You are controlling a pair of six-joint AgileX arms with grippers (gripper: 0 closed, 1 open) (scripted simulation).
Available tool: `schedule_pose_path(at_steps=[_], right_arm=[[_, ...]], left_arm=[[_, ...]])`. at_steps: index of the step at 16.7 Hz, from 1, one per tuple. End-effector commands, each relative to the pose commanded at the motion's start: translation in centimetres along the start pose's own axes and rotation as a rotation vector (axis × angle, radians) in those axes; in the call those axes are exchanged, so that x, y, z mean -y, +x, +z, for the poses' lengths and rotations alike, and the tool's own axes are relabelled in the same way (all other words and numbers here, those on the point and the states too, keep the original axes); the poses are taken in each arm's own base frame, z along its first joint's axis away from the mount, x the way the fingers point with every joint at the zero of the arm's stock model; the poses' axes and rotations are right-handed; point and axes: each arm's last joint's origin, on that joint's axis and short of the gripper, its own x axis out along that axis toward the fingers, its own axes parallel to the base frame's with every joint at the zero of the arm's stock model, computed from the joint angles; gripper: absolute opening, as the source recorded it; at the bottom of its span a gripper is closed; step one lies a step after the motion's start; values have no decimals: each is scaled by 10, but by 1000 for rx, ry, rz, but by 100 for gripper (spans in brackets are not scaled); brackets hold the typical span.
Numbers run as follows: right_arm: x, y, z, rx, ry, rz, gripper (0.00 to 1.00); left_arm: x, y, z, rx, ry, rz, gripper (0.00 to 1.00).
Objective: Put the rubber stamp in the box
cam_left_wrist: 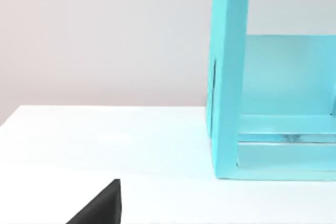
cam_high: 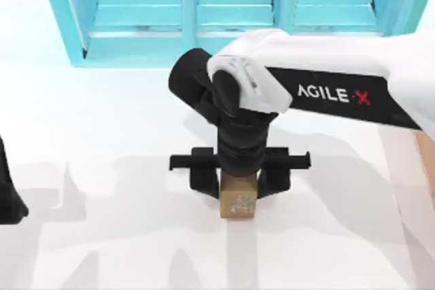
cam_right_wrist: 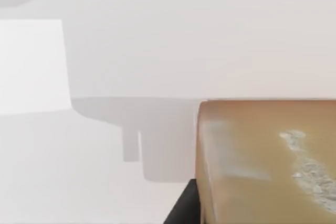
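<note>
While the left arm [cam_high: 8, 198] is parked at nine o'clock, the right gripper [cam_high: 239, 180] has its jaws clenched around the rubber stamp [cam_high: 238, 202] at desk [cam_high: 102, 168] centre.

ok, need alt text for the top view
The right gripper reaches down over the rubber stamp at mid-table, one jaw on each side of it. A turquoise shelf stands behind; the left arm is parked at the left edge.

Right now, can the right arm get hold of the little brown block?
Probably yes. The right gripper sits directly over the rubber stamp near the table's middle, a finger on either side of it, with nothing between them. Whether the fingers already press on it is unclear. The left arm stays parked at the left edge.
</note>
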Motion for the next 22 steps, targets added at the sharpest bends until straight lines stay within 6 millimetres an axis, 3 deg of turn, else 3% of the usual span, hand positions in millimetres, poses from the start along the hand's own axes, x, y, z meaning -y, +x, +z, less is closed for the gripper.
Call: schedule_pose_path(at_steps=[4,12,17,19,22], right_arm=[[-1,-12,3,4,4,4,0],[0,-97,1,-1,5,-2,0],[0,-99,1,-1,4,-1,0],[11,-101,9,0,4,1,0],[56,-110,36,3,2,3,0]], left_arm=[[0,0,0,0,0,0,100],[0,0,0,0,0,0,100],[0,0,0,0,0,0,100],[0,0,0,0,0,0,100],[0,0,0,0,0,0,100]])
